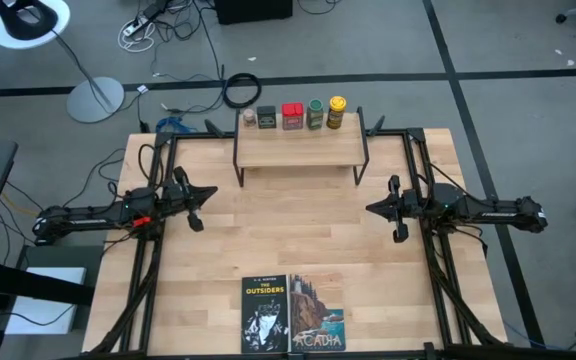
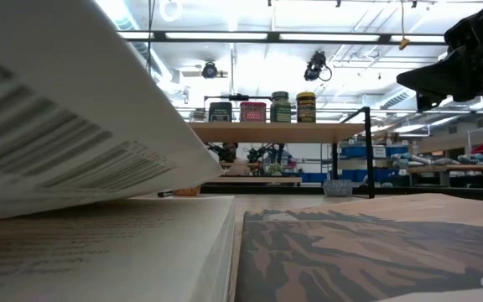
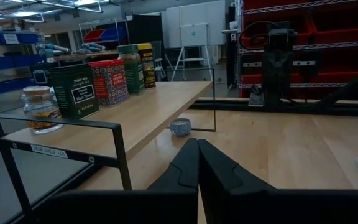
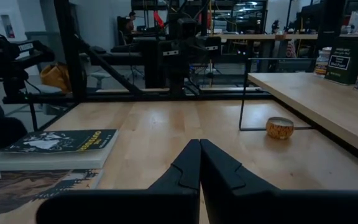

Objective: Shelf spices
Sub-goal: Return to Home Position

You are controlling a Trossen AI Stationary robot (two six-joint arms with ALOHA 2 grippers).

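now the spices (image 1: 293, 115) line the shelf (image 1: 298, 152) top's far edge. left claw (image 3: 197, 148) and right claw (image 4: 199, 148) hang either side of the shelf, pinched closed and holding nothing, seemingly parked because shelving looks done.

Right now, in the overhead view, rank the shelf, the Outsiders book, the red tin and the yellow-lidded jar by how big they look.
1. shelf, clearly the largest.
2. Outsiders book.
3. red tin and yellow-lidded jar: both small and too alike in this view to rank.
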